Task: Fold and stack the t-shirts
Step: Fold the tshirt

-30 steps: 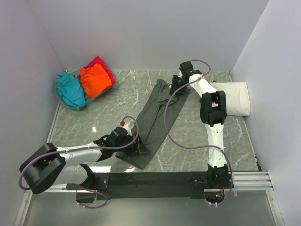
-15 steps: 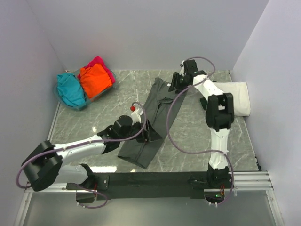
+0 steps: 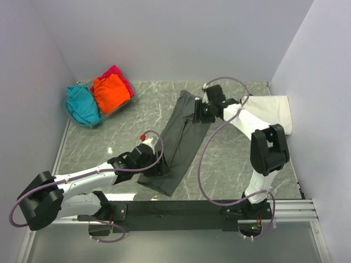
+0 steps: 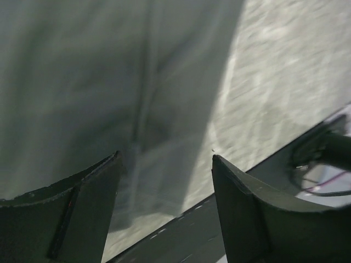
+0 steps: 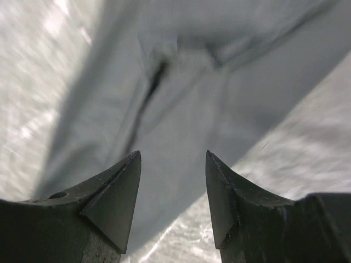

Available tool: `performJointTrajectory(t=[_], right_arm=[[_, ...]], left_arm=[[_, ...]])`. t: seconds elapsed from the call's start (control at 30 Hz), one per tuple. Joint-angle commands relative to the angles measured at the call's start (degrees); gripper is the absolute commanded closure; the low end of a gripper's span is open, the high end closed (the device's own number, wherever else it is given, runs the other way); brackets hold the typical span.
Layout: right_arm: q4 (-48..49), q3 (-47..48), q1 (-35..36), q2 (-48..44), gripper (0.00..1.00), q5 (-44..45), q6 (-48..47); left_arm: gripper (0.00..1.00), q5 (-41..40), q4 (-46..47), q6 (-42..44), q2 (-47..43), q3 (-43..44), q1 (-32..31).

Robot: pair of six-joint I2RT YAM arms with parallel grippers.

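Observation:
A dark grey t-shirt [image 3: 178,137], folded into a long strip, lies diagonally on the marble table. My left gripper [image 3: 160,168] hovers over its near end, open and empty. In the left wrist view the grey cloth [image 4: 82,82] covers the left and middle of the frame. My right gripper [image 3: 198,111] is over the strip's far end, open and empty. In the right wrist view the cloth [image 5: 208,82] lies beyond the gripper [image 5: 173,153]. A folded white t-shirt [image 3: 274,112] lies at the far right. The orange [image 3: 108,92], magenta [image 3: 118,74] and teal [image 3: 82,104] shirts sit in a basket.
The clear basket [image 3: 104,119] stands at the back left corner. Grey walls close in the table on the left, back and right. A black rail [image 3: 181,208] runs along the near edge and also shows in the left wrist view [image 4: 230,224]. Purple cables loop off both arms.
My right gripper has moved left and nearer along the shirt's far end, which now looks narrower. My left gripper swung forward over the strip, then came back to its near end.

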Motion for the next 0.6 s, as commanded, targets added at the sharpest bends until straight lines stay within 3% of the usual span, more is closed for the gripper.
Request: performJointTrajectory(t=[0.0, 0.57], right_arm=[[0.42, -2.79, 2.02, 2.63, 0.43, 2.15, 1.46], [-2.22, 2.21, 3.70, 14.49, 0.44, 5.49, 3.49]], left_arm=[[0.28, -1.65, -1.21, 1.61, -2.26, -1.17, -0.69], [0.28, 4.85, 11.43, -1.56, 8.11, -2.41, -5.87]])
